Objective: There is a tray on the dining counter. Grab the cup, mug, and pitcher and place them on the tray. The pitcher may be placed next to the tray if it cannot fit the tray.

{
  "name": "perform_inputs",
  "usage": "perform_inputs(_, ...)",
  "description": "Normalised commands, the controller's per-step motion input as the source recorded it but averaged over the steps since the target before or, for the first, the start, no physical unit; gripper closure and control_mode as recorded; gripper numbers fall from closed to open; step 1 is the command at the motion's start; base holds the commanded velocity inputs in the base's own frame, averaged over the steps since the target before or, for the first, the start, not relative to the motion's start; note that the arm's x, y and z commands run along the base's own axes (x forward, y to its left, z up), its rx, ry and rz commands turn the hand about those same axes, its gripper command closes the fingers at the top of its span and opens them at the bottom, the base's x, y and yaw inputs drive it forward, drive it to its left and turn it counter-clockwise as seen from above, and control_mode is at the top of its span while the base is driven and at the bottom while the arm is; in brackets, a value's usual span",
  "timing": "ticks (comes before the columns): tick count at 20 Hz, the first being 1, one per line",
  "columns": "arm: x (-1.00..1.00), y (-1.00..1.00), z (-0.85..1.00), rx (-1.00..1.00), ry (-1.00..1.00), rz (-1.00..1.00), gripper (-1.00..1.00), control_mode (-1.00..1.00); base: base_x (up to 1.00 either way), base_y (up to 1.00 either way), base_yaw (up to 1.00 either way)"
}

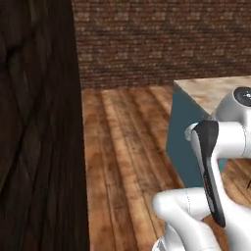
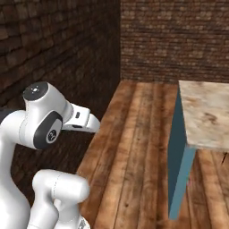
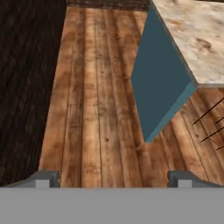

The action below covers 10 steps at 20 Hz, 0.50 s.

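The gripper [image 3: 113, 179] hung wide open over the wooden floor [image 3: 96, 109], its two finger tips [image 3: 43, 178] spread far apart with nothing between them, so it carried nothing at all. In the hand view, the floor planks ran away from the finger tips toward the brick wall [image 3: 109, 3]. Just beside that stretch of floor stood the counter [image 3: 197, 39], a marble-patterned top veined in brown on a teal base [image 3: 159, 83], and the stretch of top in view was bare, no container showing on it. From the left base view, the counter [image 1: 215, 90] sat beyond the white arm [image 1: 215, 147], its corner pointing toward the brick wall [image 1: 162, 39]. From the right base view, the counter [image 2: 208, 112] lay well apart from the arm [image 2: 44, 120], across the plank floor [image 2: 134, 147], its long edge running away toward the brick wall [image 2: 174, 40]. A dark wall [image 1: 34, 122] closed off the side of the floor opposite the counter. Thin dark lines [image 3: 210, 127] crossed the floor next to the counter's base; what they were could not be told.
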Motion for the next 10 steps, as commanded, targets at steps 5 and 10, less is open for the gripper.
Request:
perform_inputs(5, 0.00, 0.00, 0.00, 0.00, 0.00, 0.00, -1.00, 1.00, 1.00, 0.82, -0.02)
perform_inputs(10, 0.00, 0.00, 0.00, 0.00, 0.00, 0.00, -1.00, 1.00, 1.00, 0.03, -0.04)
